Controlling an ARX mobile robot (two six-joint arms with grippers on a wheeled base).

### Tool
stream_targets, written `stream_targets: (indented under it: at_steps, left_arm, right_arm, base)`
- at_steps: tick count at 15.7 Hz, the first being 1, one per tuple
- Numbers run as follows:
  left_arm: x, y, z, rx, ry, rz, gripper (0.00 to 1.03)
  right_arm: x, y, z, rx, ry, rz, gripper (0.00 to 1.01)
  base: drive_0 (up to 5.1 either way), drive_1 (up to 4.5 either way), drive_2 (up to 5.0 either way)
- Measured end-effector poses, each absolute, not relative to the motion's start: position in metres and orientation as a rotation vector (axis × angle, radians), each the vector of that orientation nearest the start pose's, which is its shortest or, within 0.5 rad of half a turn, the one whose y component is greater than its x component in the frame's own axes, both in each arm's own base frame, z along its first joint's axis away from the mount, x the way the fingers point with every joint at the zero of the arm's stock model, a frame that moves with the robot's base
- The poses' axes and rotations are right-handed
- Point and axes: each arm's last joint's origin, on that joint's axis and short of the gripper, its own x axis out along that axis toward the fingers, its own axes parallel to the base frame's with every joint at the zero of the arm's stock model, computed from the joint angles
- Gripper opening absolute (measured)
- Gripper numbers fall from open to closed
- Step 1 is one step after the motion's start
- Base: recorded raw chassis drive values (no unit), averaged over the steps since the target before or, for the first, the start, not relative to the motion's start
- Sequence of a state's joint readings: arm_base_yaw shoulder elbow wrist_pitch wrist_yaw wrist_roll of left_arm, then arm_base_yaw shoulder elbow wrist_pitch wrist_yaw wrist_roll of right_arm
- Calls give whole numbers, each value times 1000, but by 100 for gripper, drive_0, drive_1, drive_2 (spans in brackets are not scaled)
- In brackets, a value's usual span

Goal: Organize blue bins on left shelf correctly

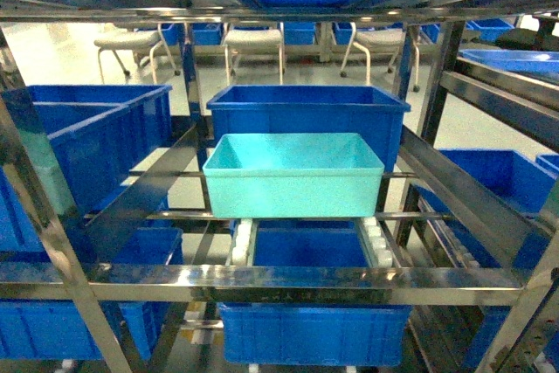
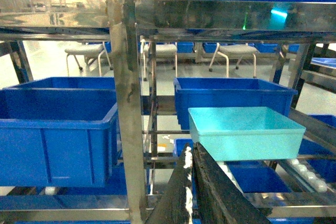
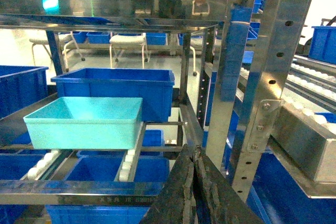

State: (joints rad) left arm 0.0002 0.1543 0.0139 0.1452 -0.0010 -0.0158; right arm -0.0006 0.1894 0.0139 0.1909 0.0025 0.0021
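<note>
The turquoise bin (image 1: 293, 176) is sitting on the white roller rails (image 1: 242, 242) of the middle sloped level of the left shelf (image 1: 262, 279), set back along that lane with bare rail between it and the front steel beam, with a royal-blue bin (image 1: 307, 111) directly behind it and seemingly touching its rear wall. The likely risk: the rollers are letting the bin run freely, so a one-sided push could be skewing it against the side rail or jamming it into the blue bin behind; a lift taken by the thin rim lip could be slipping on the glossy plastic. The left gripper (image 2: 190, 166) is showing at the bottom edge of its wrist view with fingers pressed together, holding nothing and clear of the bin. The right gripper (image 3: 195, 163) is likewise closed on nothing, hanging near the right front post (image 3: 278, 66), apart from the bin
</note>
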Motion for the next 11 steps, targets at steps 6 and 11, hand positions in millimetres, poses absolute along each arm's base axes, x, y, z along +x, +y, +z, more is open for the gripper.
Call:
stream_targets:
  at_steps: [6, 11]
  left_arm:
    - [97, 0, 170, -15, -21, 0, 2]
    - [98, 0, 167, -14, 2, 0, 2]
  right_arm:
    - [104, 0, 168, 2, 12, -3, 2]
    - [97, 0, 168, 2, -11, 1, 2]
  base:
    - [0, 0, 0]
    - [0, 0, 0]
